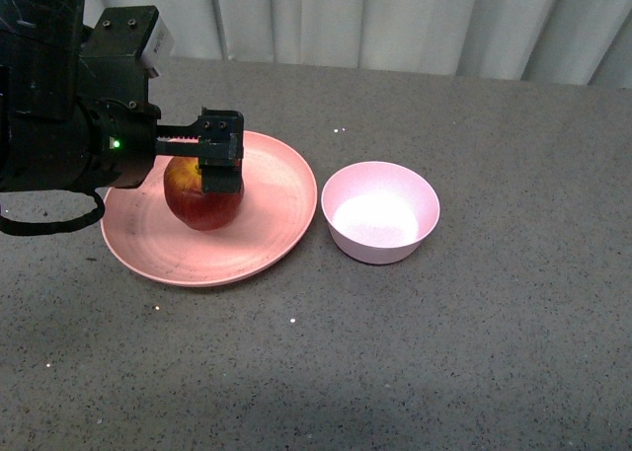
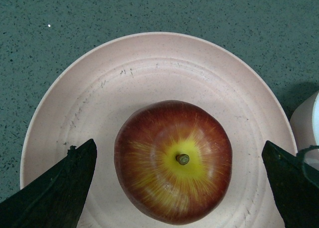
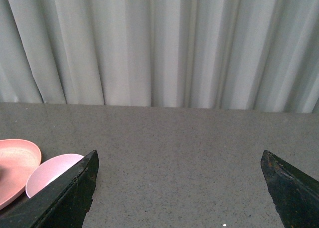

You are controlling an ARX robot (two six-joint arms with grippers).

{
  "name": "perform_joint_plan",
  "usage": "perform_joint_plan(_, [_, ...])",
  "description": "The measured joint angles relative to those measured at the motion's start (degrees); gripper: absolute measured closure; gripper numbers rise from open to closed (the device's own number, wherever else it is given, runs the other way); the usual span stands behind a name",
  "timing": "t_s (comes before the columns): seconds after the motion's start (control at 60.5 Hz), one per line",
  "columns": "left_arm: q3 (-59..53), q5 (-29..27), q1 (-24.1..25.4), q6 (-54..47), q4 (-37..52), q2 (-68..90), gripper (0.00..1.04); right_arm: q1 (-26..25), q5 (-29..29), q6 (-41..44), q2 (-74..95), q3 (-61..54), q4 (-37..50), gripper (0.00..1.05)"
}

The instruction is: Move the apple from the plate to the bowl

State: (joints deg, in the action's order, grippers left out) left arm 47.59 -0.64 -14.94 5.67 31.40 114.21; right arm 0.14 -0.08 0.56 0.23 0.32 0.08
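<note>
The dark-red apple (image 1: 197,202) stands stem up on the wide pink plate (image 1: 272,224) at the table's left. My left gripper (image 1: 219,167) hangs open right over it. In the left wrist view the apple (image 2: 173,160) lies between the two black fingers (image 2: 60,188), with a gap on each side and plate (image 2: 149,73) all round. The small pale-pink bowl (image 1: 380,211) stands empty just right of the plate; its rim (image 2: 305,128) shows in that view too. My right gripper (image 3: 179,155) is open over bare table, with the plate (image 3: 15,163) and bowl (image 3: 50,170) off to one side.
The grey speckled tabletop (image 1: 444,352) spreads around plate and bowl. A pale pleated curtain (image 1: 395,22) hangs behind the table's far edge. The right arm does not show in the front view.
</note>
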Motion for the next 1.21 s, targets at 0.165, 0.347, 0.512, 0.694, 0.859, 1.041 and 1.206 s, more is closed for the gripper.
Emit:
perform_joint_plan(0.165, [1.8, 0.4, -0.1, 1.1, -1.0, 2.3, 0.07, 0.0, 0.0, 0.0, 0.0, 0.0, 0.0, 0.09])
perform_joint_plan(0.347, [2.6, 0.1, -0.2, 1.0, -1.4, 3.3, 0.07, 0.0, 0.0, 0.0, 0.0, 0.0, 0.0, 0.09])
perform_joint_plan(0.512, [2.9, -0.2, -0.2, 0.8, -1.9, 4.5, 0.07, 0.0, 0.0, 0.0, 0.0, 0.0, 0.0, 0.09])
perform_joint_plan(0.694, [2.9, -0.7, -0.2, 0.5, -1.9, 5.0, 0.15, 0.0, 0.0, 0.0, 0.0, 0.0, 0.0, 0.09])
perform_joint_plan(0.859, [2.9, -0.7, -0.3, 0.5, -1.9, 5.0, 0.30, 0.0, 0.0, 0.0, 0.0, 0.0, 0.0, 0.09])
perform_joint_plan(1.041, [2.9, 0.0, -1.0, 1.0, -2.6, 4.1, 0.32, 0.0, 0.0, 0.0, 0.0, 0.0, 0.0, 0.09])
perform_joint_plan(1.206, [3.2, 0.9, -3.8, 3.6, -4.5, 0.6, 0.32, 0.0, 0.0, 0.0, 0.0, 0.0, 0.0, 0.09])
